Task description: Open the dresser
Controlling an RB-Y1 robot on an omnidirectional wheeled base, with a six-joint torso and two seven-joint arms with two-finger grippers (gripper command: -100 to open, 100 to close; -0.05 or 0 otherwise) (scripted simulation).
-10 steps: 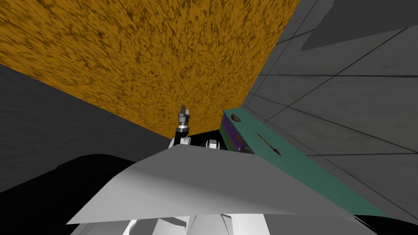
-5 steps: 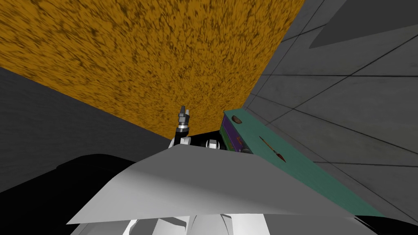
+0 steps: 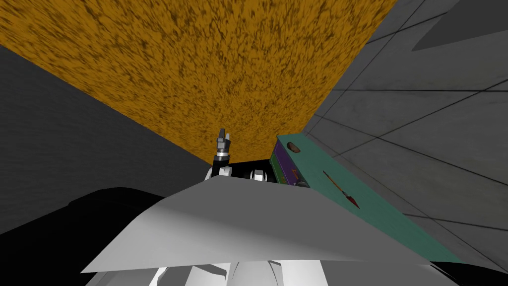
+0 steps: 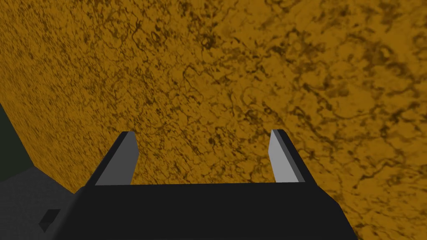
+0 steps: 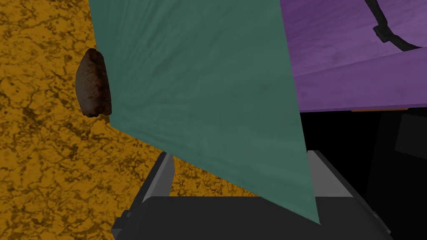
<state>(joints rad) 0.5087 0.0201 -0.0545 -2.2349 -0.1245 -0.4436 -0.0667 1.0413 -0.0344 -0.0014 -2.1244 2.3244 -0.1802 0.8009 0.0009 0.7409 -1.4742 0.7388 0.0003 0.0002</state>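
Note:
The dresser has a teal top [image 3: 392,226] and a purple front [image 3: 282,165], and it stands to my right against an orange mottled wall [image 3: 208,74]. In the right wrist view, a corner of the teal top [image 5: 200,83] lies between the fingers of my right gripper [image 5: 239,157], which is open. Beyond it is the purple front [image 5: 342,54] with a dark handle [image 5: 388,32]. My left gripper [image 3: 223,135] points at the orange wall [image 4: 233,75], open and holding nothing.
A brown lump [image 3: 293,147] rests on the far end of the teal top, and shows again as the brown lump [image 5: 94,83] in the right wrist view. A thin red-tipped stick [image 3: 342,190] lies further along. Grey tiled wall [image 3: 426,129] rises behind the dresser.
My head camera has turned: the dresser, the wall edge and the tile lines have slid right and down in the picture. My left gripper holds the same place in the picture.

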